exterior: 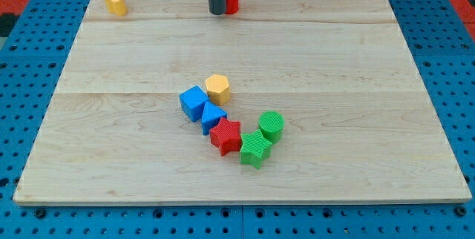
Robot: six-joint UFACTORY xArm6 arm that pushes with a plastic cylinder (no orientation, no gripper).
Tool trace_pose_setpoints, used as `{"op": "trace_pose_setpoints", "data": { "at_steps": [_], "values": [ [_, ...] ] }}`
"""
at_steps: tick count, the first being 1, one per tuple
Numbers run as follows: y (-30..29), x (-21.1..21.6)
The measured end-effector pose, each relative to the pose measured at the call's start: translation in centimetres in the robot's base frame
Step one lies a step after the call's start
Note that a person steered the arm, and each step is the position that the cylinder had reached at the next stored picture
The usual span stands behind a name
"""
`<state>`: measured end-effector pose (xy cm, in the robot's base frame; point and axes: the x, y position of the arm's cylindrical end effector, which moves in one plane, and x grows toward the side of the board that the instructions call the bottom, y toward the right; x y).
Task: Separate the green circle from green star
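The green circle stands on the wooden board right of centre, toward the view's bottom. The green star lies just below-left of it, touching it. My tip is at the view's top centre, far above both green blocks. It stands right beside a red block, which is partly hidden behind the rod.
A red star touches the green star's left side. A blue block, a blue cube and a yellow hexagon cluster up-left of it. A yellow block sits at the top left corner. The board lies on blue pegboard.
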<state>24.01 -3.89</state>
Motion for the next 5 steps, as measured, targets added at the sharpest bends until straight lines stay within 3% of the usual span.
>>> {"op": "trace_pose_setpoints", "data": {
  "at_steps": [2,5],
  "values": [
    [0.0,2.6],
    [-17.3,14.8]
  ]
}}
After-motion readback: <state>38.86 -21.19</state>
